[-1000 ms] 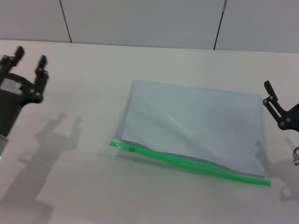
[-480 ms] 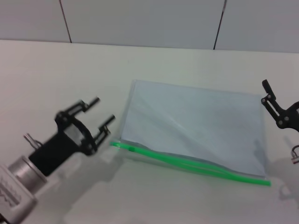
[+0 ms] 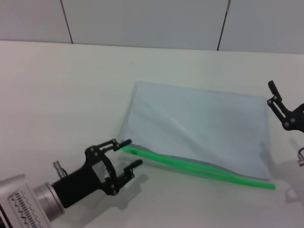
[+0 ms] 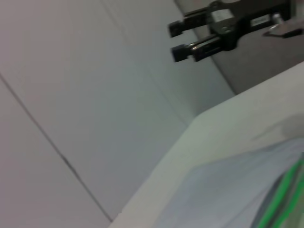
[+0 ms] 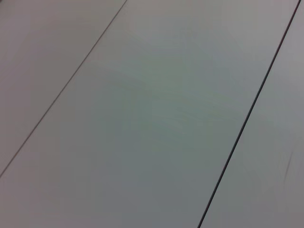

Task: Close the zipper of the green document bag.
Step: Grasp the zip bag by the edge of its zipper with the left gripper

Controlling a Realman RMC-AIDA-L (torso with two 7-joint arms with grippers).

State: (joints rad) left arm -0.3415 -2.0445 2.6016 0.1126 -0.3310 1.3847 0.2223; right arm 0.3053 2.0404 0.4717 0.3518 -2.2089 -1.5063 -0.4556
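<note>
The green document bag [image 3: 199, 128] lies flat on the white table, a pale blue-grey pouch. Its bright green zipper [image 3: 199, 166] runs along the near long edge, and the two strips stand slightly apart toward the right. A tiny slider [image 3: 135, 152] sits at the zipper's left end. My left gripper [image 3: 129, 153] is open, low at that left end, fingertips on either side of the strip near the slider. The left wrist view shows the bag [image 4: 228, 190] with its green zipper [image 4: 282, 194]. My right gripper [image 3: 280, 107] hangs at the right edge, beside the bag's far right corner.
The white table [image 3: 71, 85] stretches out on all sides of the bag. A grey panelled wall [image 3: 152, 19] rises behind it. The right wrist view shows only wall panels. In the left wrist view the right gripper [image 4: 178, 40] shows far off.
My left gripper has swung from the table's left side down and right to the zipper's left end. The right arm and the bag have stayed put.
</note>
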